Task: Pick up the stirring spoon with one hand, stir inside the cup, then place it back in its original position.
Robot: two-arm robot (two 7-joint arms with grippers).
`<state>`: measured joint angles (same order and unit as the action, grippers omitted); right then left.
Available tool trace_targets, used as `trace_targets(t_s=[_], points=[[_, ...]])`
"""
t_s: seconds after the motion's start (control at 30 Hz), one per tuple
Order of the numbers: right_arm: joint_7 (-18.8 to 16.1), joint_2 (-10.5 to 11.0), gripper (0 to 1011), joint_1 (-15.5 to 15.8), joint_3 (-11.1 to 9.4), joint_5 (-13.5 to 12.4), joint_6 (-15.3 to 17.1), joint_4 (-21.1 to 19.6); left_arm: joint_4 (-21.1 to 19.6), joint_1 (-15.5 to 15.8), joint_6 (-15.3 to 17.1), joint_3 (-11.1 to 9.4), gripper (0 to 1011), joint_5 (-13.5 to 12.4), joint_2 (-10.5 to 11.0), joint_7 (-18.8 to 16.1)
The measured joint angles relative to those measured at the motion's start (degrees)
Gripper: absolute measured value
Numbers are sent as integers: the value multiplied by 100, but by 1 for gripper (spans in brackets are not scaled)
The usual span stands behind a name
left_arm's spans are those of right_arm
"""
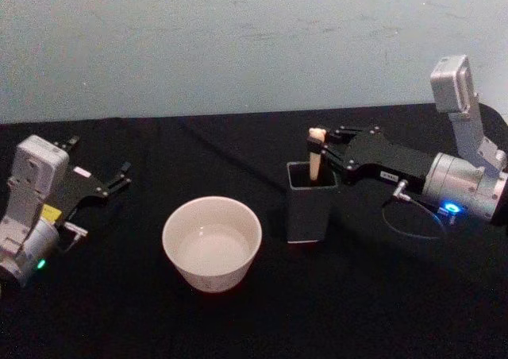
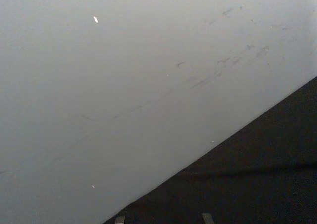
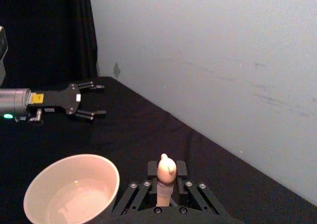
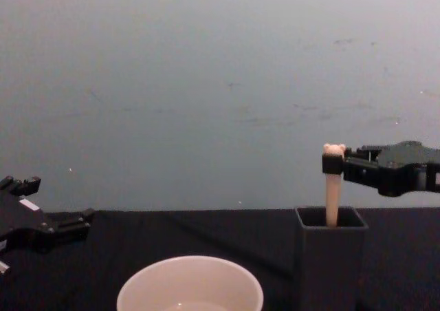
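Fingers (image 4: 333,164) of the right gripper (image 1: 327,144) are clamping the cream handle of the stirring spoon (image 1: 316,156) just below its tiny bear head, reaching in level from the robot's right side. Spoon is standing upright in the dark grey square holder (image 1: 310,203), handle and bear head sticking up above the rim, lower part hidden inside the walls. In the chest view the handle is rising straight out of the holder's mouth, with the black fingers pinching it near the top. Right wrist view is showing the bear head poking up between the two fingers, linkages splayed to either side. Holder is sitting on the black table (image 1: 381,295), just to the right of the cup (image 1: 212,243), the two near each other but not touching. Cup is wide, round, cream-white, standing upright, mouth open toward the head camera; whether anything is in it cannot be told. Left gripper (image 1: 117,179) is lying low over the table at the robot's left, well apart from the cup, its fingers spread and holding nothing. Pale wall (image 4: 220,84) is running behind the table's far edge.
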<state>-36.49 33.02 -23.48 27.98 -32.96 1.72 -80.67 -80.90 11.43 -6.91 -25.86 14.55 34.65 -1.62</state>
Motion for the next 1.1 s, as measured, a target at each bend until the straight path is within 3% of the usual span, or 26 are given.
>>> trace_targets(t_s=[1.1], points=[[48,-129,214,-55,83,333,191,237,0,0,0,0,1001,0,0,0]])
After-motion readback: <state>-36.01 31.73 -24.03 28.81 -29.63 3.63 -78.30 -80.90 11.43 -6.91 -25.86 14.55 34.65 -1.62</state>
